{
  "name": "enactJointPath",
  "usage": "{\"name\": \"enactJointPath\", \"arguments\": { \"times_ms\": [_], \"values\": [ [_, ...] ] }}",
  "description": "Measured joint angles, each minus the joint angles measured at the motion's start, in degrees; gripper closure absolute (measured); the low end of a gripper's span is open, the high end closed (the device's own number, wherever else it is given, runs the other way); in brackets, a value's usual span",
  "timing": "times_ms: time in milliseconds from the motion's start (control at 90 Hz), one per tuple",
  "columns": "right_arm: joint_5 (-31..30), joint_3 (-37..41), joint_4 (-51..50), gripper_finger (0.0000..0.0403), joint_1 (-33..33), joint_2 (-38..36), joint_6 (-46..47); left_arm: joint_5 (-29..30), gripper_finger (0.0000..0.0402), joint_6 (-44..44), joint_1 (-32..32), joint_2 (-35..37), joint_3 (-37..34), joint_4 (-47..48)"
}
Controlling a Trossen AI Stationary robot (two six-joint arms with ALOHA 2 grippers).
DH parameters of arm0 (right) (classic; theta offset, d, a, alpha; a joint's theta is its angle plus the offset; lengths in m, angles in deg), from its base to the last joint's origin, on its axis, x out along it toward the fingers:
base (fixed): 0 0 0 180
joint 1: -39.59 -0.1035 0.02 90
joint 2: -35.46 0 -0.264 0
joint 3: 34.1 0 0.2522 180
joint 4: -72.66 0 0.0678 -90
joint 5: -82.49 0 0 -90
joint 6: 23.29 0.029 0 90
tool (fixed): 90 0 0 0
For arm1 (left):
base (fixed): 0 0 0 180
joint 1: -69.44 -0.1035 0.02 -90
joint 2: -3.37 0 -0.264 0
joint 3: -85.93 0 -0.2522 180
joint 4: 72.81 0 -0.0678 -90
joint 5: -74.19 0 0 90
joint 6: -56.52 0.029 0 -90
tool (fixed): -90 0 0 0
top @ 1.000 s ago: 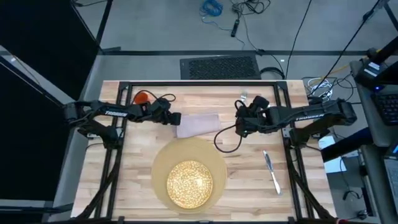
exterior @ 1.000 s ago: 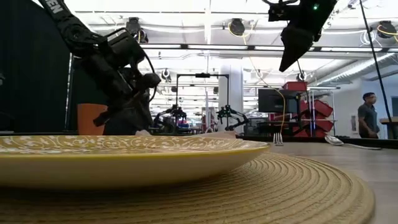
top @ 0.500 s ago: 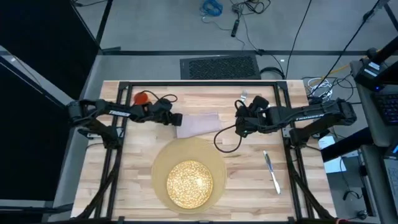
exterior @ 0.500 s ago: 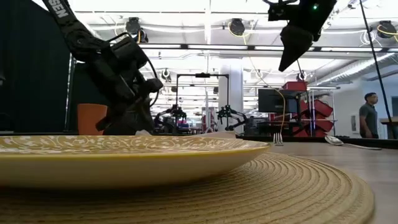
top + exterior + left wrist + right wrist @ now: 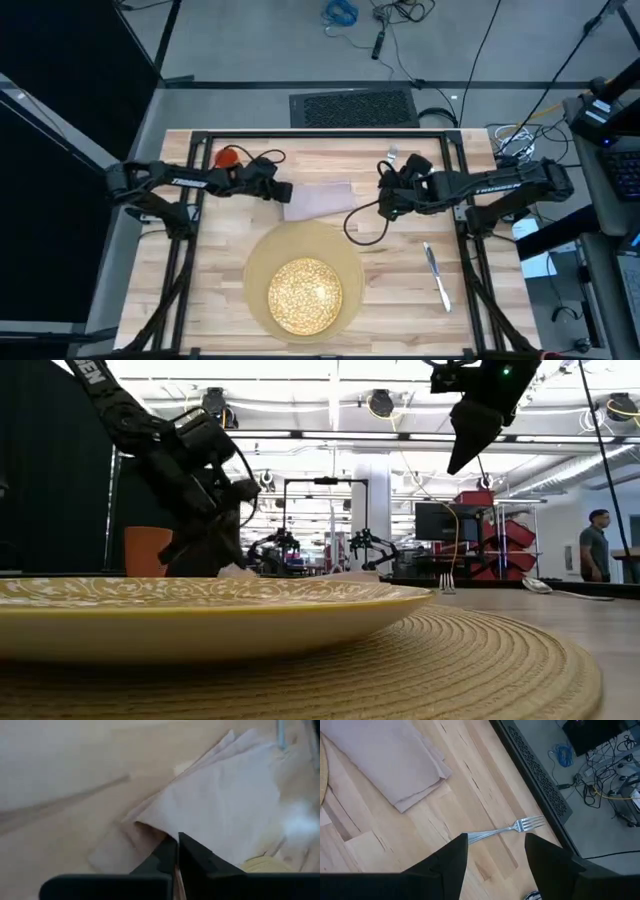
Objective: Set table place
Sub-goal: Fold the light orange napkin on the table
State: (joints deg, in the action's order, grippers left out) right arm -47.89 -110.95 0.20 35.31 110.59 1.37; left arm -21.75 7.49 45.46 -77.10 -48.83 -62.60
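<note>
Risk sits mainly at the left gripper [image 5: 176, 851], whose jaws are pinched together on a corner of the napkin [image 5: 318, 199]: the hold covers only a small fold of cloth, so a quick pull could let it slip free, or drag the layers apart and leave the napkin rumpled rather than flat. The napkin lies on the table [image 5: 215, 260] just beyond the mat [image 5: 262, 262], its near edge touching or overlapping the mat's rim, so a low drag might also catch that rim and shift the mat and the plate [image 5: 305, 296] on it. The right gripper [image 5: 496, 851] hangs high with jaws apart over the fork [image 5: 506, 830], which lies near the far right rail; a descent there looks safe enough, though the thin handle flat on the planks may skid instead of lifting. The knife [image 5: 436, 275] lies to the right of the mat, well apart from both arms. The cup [image 5: 230, 156] stands at the far left corner, partly covered by the left arm from above, and a backward swing of that arm could knock it. A spoon can be made out in the low view. From table height the plate fills the foreground and hides the napkin, and the left wrist view is too blurred to show how many layers are pinched.
</note>
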Motion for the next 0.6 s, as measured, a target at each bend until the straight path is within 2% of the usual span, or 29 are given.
{"name": "enactJointPath", "arguments": {
  "times_ms": [133,289,600],
  "values": [
    [0.0,0.0,0.0,0.022,0.0,0.0,0.0,0.2,0.0401,-0.4,0.2,4.4,0.0,4.3],
    [0.0,0.0,0.0,0.022,0.0,0.0,0.0,3.1,0.0401,-3.1,2.2,7.6,0.0,13.9],
    [0.0,0.0,0.2,0.022,0.0,0.0,0.1,7.0,0.0401,-3.2,4.6,10.4,0.0,16.6]
  ]
}}
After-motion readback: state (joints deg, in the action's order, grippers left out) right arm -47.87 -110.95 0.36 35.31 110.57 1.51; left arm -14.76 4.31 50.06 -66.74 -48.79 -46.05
